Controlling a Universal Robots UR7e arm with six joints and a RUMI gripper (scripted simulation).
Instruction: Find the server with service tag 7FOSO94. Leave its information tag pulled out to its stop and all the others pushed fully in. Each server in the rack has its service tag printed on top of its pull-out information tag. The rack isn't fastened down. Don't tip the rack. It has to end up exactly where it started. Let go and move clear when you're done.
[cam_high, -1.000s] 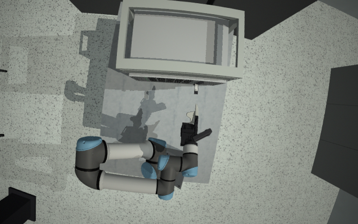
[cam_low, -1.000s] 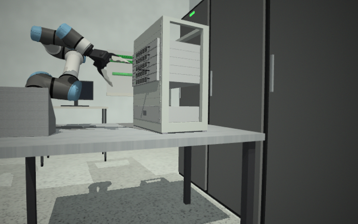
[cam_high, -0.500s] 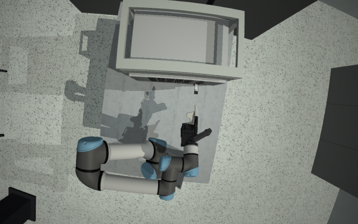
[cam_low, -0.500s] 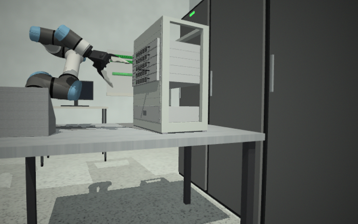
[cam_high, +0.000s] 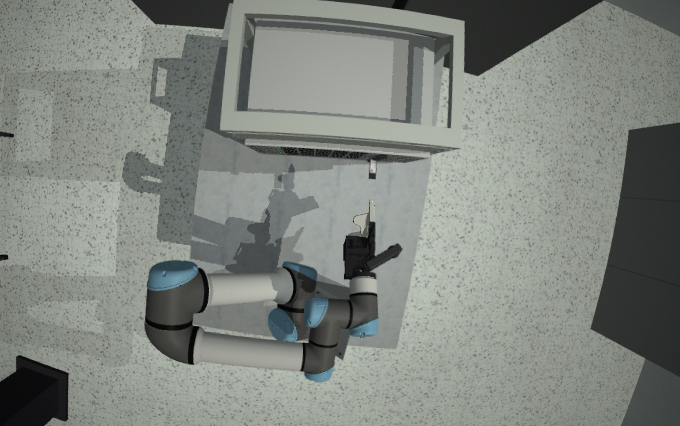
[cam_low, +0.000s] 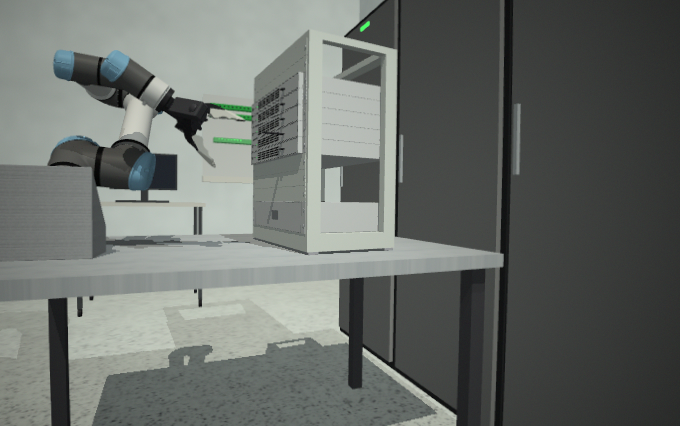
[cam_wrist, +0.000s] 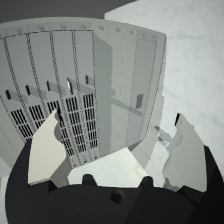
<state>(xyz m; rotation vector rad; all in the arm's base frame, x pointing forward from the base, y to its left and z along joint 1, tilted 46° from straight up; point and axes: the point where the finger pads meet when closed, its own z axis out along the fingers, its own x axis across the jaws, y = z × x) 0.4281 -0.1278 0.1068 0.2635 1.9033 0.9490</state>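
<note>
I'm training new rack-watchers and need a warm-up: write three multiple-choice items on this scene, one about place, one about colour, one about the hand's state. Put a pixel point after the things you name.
1. Where is the rack?
A) On the floor
B) On the table
C) On the arm's base

2. What colour are the caps on the arm's joints?
A) Blue
B) Red
C) Yellow

3. How is the hand?
A) Shut on a tag
B) Shut on nothing
C) Open, holding nothing

Answers:
1. B: the rack (cam_high: 342, 122) (cam_low: 314, 150) (cam_wrist: 159, 75) stands upright on the table (cam_high: 406, 240) (cam_low: 426, 260) (cam_wrist: 200, 60).
2. A: the joint caps (cam_high: 173, 275) (cam_low: 142, 171) are blue against dark grey joints.
3. C: the fingers of the hand (cam_high: 362, 210) (cam_low: 225, 140) (cam_wrist: 116, 145) stand wide apart, short of the rack's front, with nothing between them.
</note>
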